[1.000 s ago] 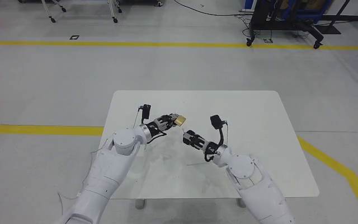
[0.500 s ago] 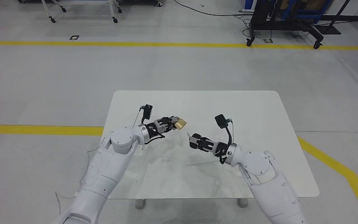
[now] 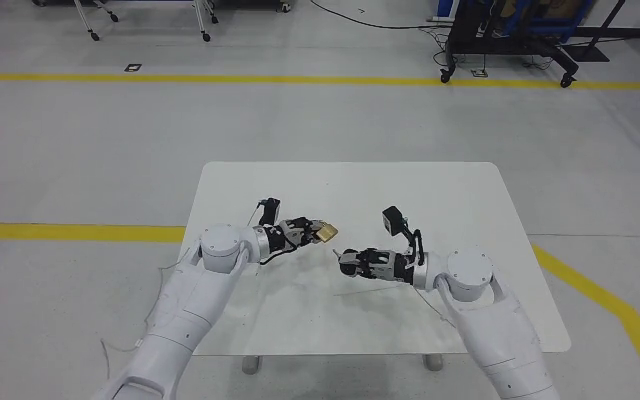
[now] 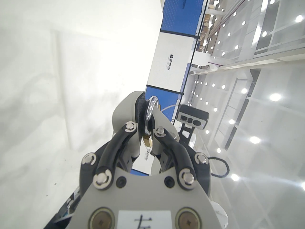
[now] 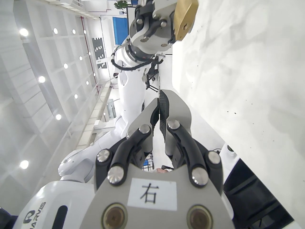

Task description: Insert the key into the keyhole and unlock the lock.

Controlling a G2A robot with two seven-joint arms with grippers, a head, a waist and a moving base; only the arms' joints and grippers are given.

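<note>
R gripper sits nearest, fingers pinched tight on key, just a sliver poking out, w/ brass lock a bit beyond & not touching it, clamped btw fingers of L gripper, both over white table.

Grey polished floor all round white table. Yellow line across floor beyond table's far edge. Second yellow line meets left edge. Black wheeled frame far right, cable beside it. Ceiling lights bright. Blue and white wall panels.
</note>
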